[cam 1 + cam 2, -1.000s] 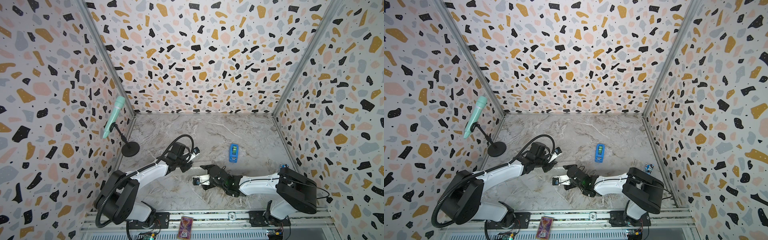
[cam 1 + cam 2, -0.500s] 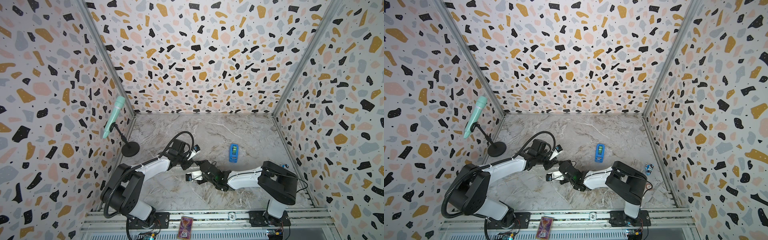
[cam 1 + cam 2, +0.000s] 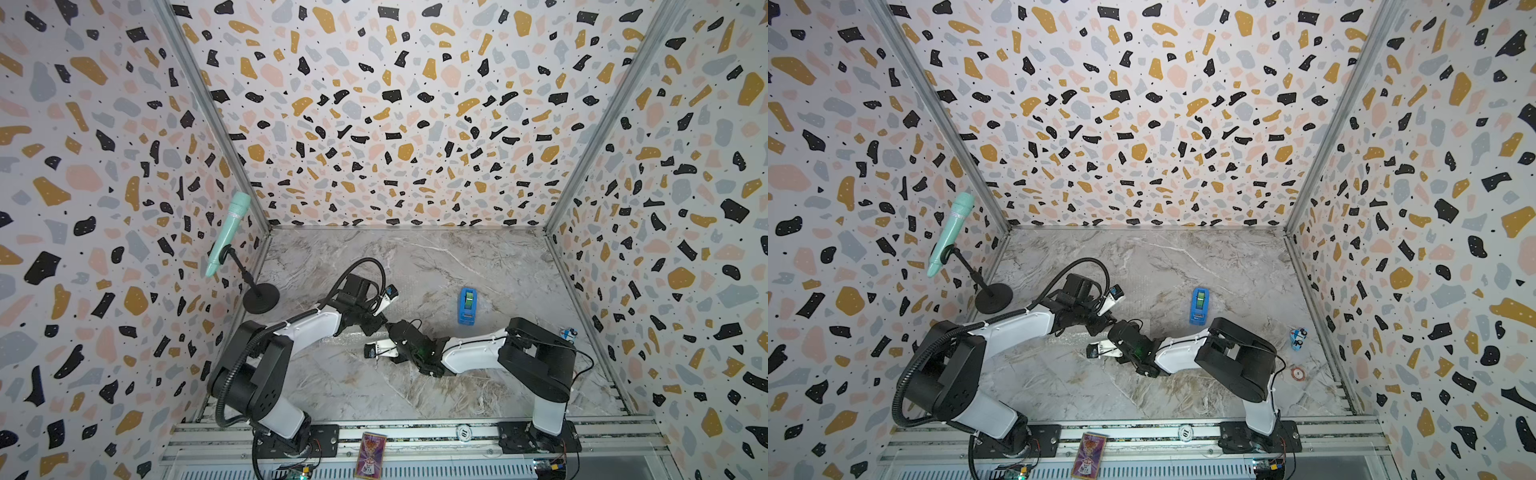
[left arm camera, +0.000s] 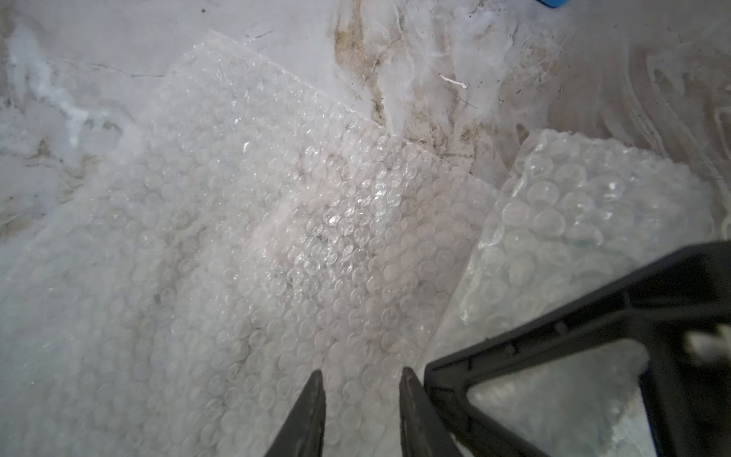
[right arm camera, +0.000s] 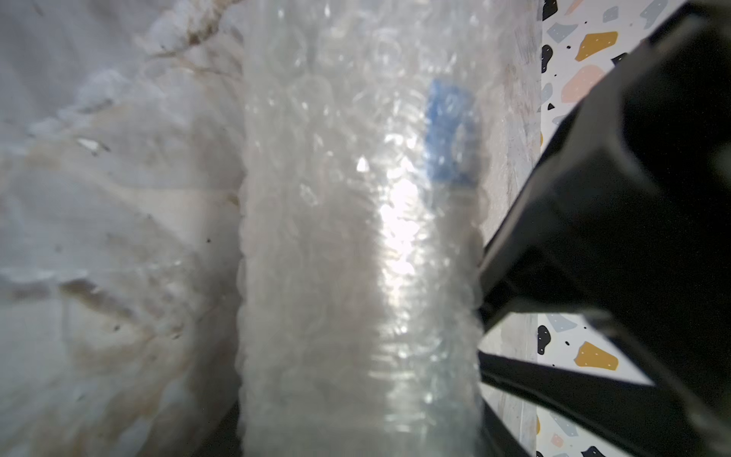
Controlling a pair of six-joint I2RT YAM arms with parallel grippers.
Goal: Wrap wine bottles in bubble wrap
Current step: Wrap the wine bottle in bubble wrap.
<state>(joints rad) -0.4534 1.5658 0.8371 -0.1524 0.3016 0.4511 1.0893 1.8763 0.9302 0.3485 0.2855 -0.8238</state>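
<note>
I counted one bottle (image 5: 395,237), one sheet of wrap (image 4: 257,237), one blue tape dispenser (image 3: 466,306), one mint microphone (image 3: 228,232) on its black stand, and two arms meeting near the middle of the desk (image 3: 415,257). The bottle lay rolled inside the wrap, the blue dispenser showing blurred through the bubbles. The rest of the sheet spread flat from the roll, with a straight edge and a corner lying on the marble-patterned top. The left tool (image 4: 362,395) hung over that flat part with its thin black tips apart and only bubbles showing between them. The right tool (image 3: 395,330) sat at the roll, which ran between its jaws in the right wrist view, but I could not tell whether they pressed on it. Speckled walls closed the desk on three sides and a metal rail on the fourth. The far half lay open, and so did a broad strip before the rail. The dispenser stood well apart, to the right of the arms' meeting point. The wrap was clear, glistening and pebbled.
</note>
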